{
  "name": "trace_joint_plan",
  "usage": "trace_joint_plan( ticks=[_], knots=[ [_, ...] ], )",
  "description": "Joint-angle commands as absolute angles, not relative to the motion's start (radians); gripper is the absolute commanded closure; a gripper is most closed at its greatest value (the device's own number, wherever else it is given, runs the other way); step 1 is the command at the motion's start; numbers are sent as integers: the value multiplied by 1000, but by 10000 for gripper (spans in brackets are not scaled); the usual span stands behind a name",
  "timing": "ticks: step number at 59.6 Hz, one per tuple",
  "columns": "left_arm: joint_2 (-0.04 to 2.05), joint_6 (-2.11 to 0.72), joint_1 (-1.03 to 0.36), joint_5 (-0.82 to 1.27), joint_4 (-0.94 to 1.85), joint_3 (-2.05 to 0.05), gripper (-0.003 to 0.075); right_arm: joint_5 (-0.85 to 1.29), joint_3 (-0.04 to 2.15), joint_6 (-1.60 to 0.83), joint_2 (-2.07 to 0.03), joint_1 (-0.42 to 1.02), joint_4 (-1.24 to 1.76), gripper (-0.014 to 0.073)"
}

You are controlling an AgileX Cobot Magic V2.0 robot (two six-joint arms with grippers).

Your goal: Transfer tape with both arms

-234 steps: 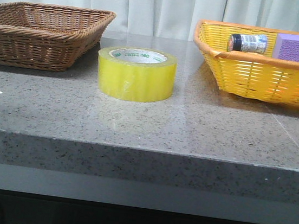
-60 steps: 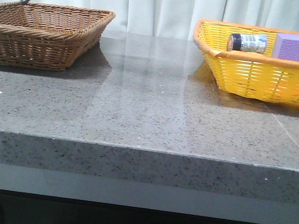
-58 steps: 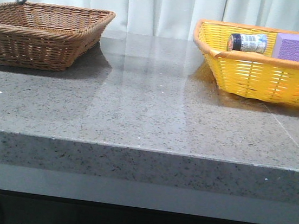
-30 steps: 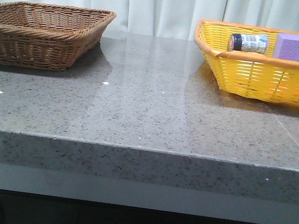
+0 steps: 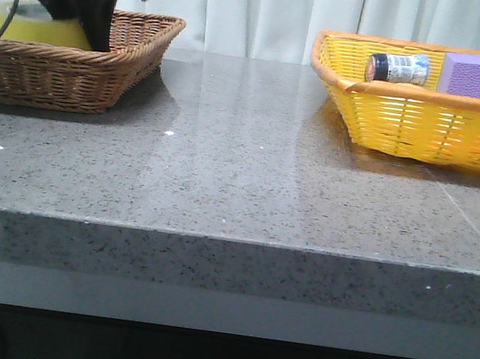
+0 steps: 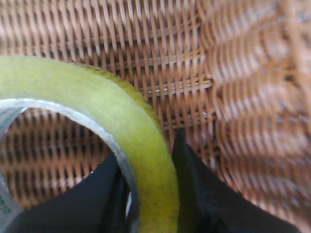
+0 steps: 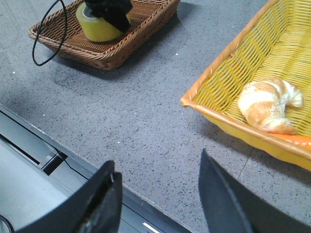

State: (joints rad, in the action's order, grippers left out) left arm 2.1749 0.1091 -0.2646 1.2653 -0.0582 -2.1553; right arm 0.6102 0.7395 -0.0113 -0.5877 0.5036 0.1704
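Note:
The yellow tape roll (image 5: 39, 29) is down inside the brown wicker basket (image 5: 104, 75) at the table's far left. My left gripper (image 5: 72, 10) stands over it, shut on the roll's wall. In the left wrist view one finger is inside the pale core and the other outside, pinching the yellow tape (image 6: 141, 145) above the wicker floor. The right wrist view shows the tape (image 7: 99, 26) in the brown basket (image 7: 112, 51) with the left gripper on it. My right gripper (image 7: 158, 194) is open and empty, held high over the table's front edge.
A yellow basket (image 5: 422, 123) stands at the far right with a dark-capped bottle (image 5: 398, 68) and a purple block (image 5: 470, 75). The right wrist view shows a croissant (image 7: 267, 104) in the yellow basket (image 7: 218, 82). A black cable (image 7: 41, 41) hangs by the brown basket.
The tape left the table's middle, was carried high leftward by my left gripper, and has now come down into the brown basket.

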Motion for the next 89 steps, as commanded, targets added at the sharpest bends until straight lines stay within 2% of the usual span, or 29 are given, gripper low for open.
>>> trace_joint_plan(
  ticks=[1, 9, 24, 43, 68, 79, 89],
  knots=[
    [2129, 133, -263, 1256, -72, -2191, 603, 532, 767, -19, -588, 500, 179, 201],
    [2139, 156, -263, 1249, -88, -2193, 566, 532, 767, -19, -588, 500, 179, 201],
    [2139, 161, -263, 1271, -89, -2222, 297, 532, 767, -19, -588, 500, 179, 201],
    [2056, 147, -274, 1283, -85, -2273, 299, 532, 767, -19, -588, 500, 179, 201],
    [1827, 103, -342, 1283, -64, -2262, 299, 531, 767, -19, -588, 500, 179, 201],
    [1679, 12, -350, 1283, 111, -2150, 299, 531, 767, -19, -588, 500, 179, 201],
    [1554, 0, -350, 1261, 119, -1967, 299, 531, 767, -19, -588, 500, 179, 201]
  ],
)
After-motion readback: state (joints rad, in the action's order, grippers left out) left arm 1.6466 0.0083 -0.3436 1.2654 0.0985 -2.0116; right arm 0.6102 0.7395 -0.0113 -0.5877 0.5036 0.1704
